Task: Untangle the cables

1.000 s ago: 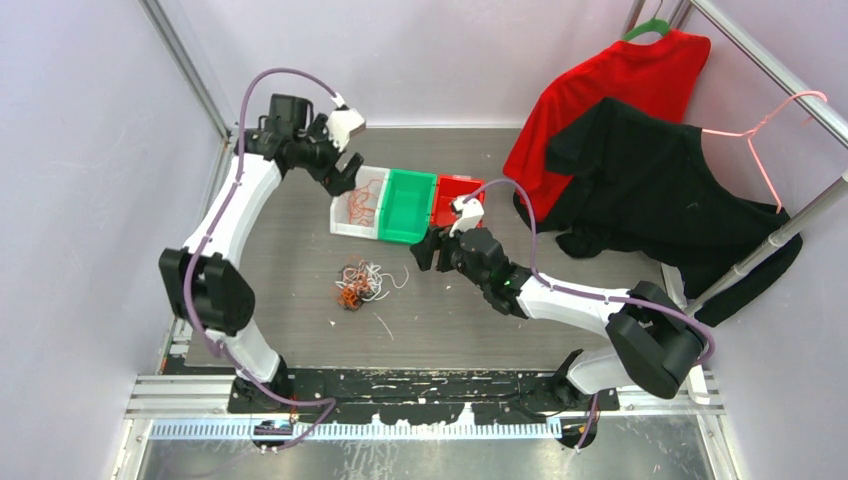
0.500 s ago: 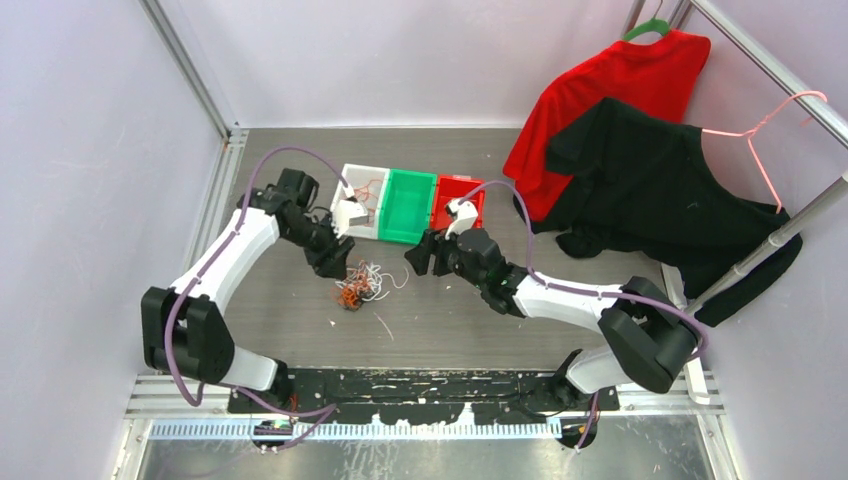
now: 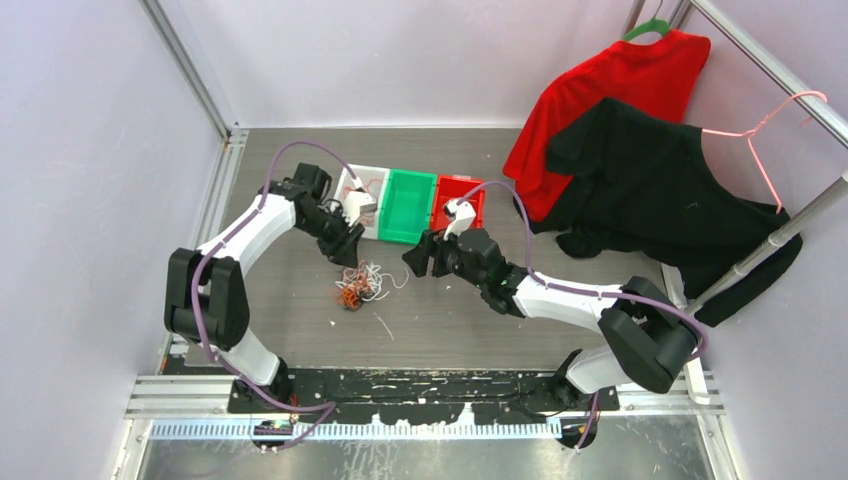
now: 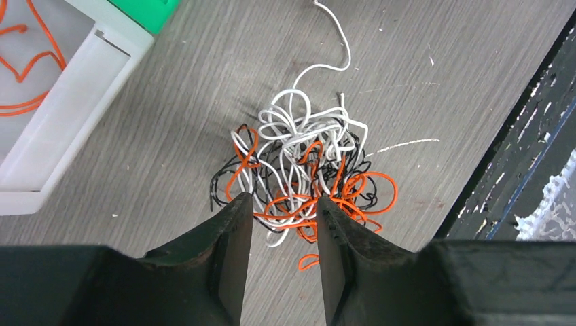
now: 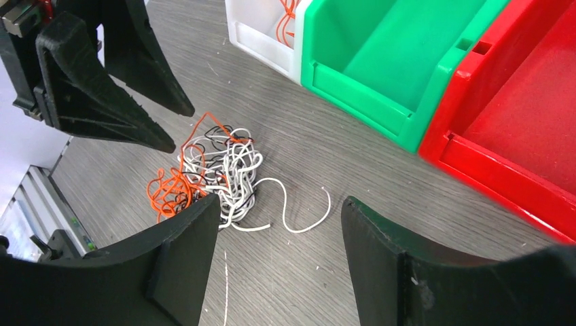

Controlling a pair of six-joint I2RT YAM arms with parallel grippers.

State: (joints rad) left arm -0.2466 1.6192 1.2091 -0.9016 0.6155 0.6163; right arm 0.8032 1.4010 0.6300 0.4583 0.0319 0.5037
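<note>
L gripper (image 4: 282, 200): fingers (image 4: 227, 244) spread w/ a moderate gap, nothing pinched. In its wrist view the tips frame the near edge of the cables (image 4: 306, 170), w/ orange and white loops showing btwn them. Can't tell if the tips touch any strand. From the R wrist cam the L gripper (image 5: 178, 128) hangs at approx 10 o'clock of the clump, tips angled down toward it, close to the topmost orange loop.

R gripper (image 5: 280, 204): fingers (image 5: 180, 261) wide apart, holding nothing. The cables (image 5: 210, 173) and a loose white tail lie on the tabletop beyond the gap.

Top view: cables (image 3: 358, 285) sit as one small clump of orange, white and black strands, tangled together on the grey table (image 3: 440, 320). L gripper (image 3: 350, 255) is at its 12 o'clock, just beside it. R gripper (image 3: 412, 260) is at its 2 o'clock, near but apart. The white tail runs off toward 3 o'clock. A short white sliver (image 3: 384, 327) lies alone at 5 o'clock of the clump.

Three bins stand side by side at 12 o'clock of the clump: white bin (image 3: 362, 170), then green bin (image 3: 405, 236) at its 3 o'clock, then red bin (image 3: 462, 185). Orange strands (image 4: 27, 61) lie inside the white bin.

Red shirt (image 3: 620, 90) and black shirt (image 3: 650, 180) hang at the far 2 o'clock corner.
</note>
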